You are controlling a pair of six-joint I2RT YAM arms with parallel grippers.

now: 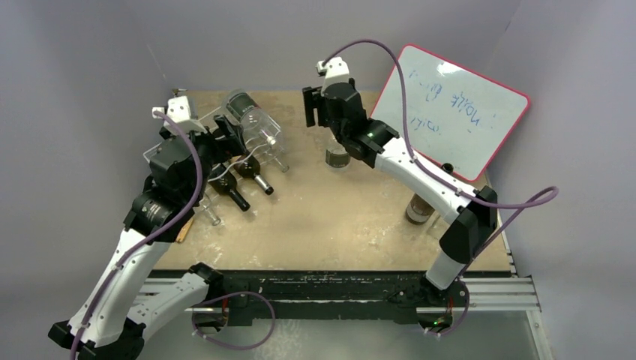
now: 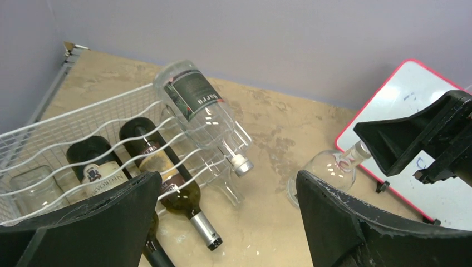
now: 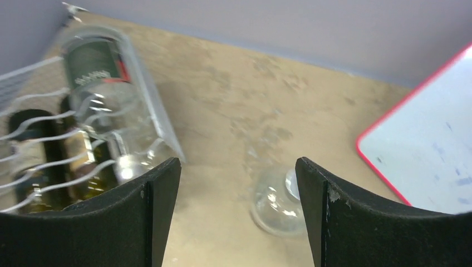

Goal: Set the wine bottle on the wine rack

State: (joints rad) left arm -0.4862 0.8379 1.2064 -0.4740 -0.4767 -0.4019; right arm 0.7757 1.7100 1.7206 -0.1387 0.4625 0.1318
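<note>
The white wire wine rack [image 2: 72,119] stands at the table's far left [image 1: 196,124]. A clear wine bottle with a dark label [image 2: 197,105] lies tilted on top of it, cap toward the table's middle [image 1: 253,124]. Two dark bottles [image 2: 167,178] lie in the grooves below. My left gripper [image 2: 228,222] hovers open just in front of the rack, holding nothing. My right gripper [image 3: 239,211] is open above a second clear bottle [image 3: 276,203] that stands upright near the table's middle [image 1: 337,157]; its neck is by the right finger, not gripped.
A white board with a red rim [image 1: 450,109] leans at the back right. A brown bottle [image 1: 420,206] stands by the right arm's base link. Dark bottle necks [image 1: 251,187] stick out from the rack toward the table's middle. Grey walls close the back.
</note>
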